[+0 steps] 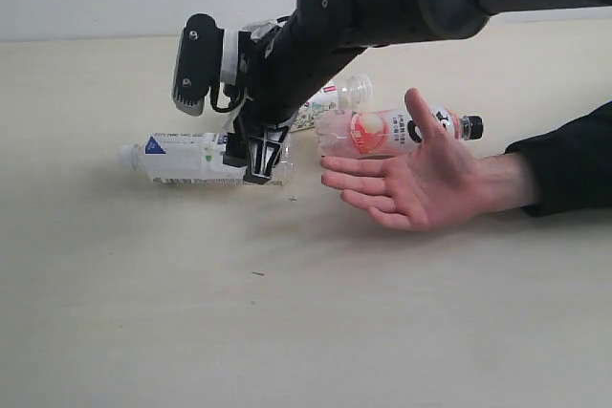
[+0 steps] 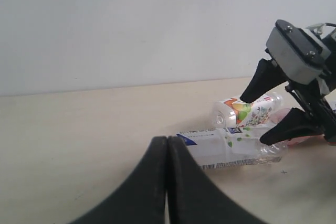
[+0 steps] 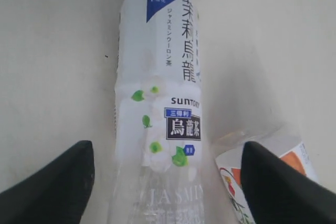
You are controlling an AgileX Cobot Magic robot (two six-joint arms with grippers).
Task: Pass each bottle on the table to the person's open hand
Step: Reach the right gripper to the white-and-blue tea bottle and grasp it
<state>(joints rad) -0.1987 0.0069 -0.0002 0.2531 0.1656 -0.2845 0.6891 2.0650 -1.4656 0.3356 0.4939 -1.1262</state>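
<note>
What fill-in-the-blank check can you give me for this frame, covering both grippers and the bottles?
1. The right gripper straddles the white-blue bottle with its jaws ___.
2. The left gripper is ___.
3. The pink-label bottle, lying beyond the person's hand in the exterior view, has a ___ cap.
4. The white-blue bottle lies on its ___.

Missing words: open; shut; black; side.
</note>
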